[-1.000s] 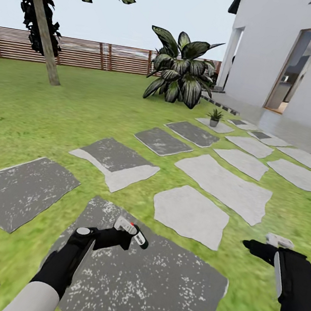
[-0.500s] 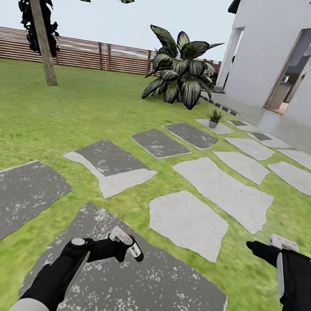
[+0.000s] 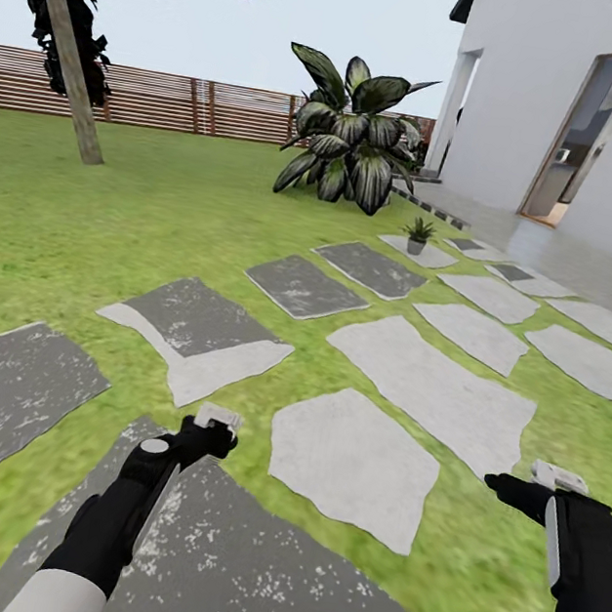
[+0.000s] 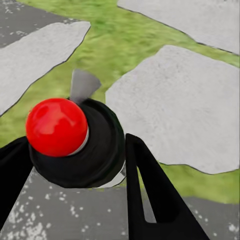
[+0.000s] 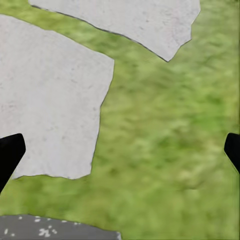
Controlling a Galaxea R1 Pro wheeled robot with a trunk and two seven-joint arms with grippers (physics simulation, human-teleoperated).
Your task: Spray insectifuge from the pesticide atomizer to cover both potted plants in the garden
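Observation:
My left gripper (image 3: 210,432) is shut on the pesticide atomizer (image 3: 219,418), well above a dark stepping stone (image 3: 234,571). The atomizer is hidden behind the gripper in the head view. The left wrist view looks at the atomizer (image 4: 75,145) end-on: a dark round body with a red knob and a grey tab, held between two black fingers (image 4: 150,195). My right gripper (image 3: 514,491) hangs open over the lawn; its fingertips (image 5: 9,152) sit wide apart with nothing between them. One small potted plant (image 3: 418,233) stands far ahead on a pale stepping stone near the house.
Grey stepping stones (image 3: 432,385) lead across the lawn toward the white house (image 3: 574,111) at the right. A big striped-leaf plant (image 3: 357,141) grows behind the small pot. A tree trunk (image 3: 66,41) and a brown slatted fence (image 3: 180,103) line the back.
The whole view has shifted, so the camera has moved forward and turned. The atomizer has swung in my left gripper: its dark body pointed right before, and now the gripper hides it.

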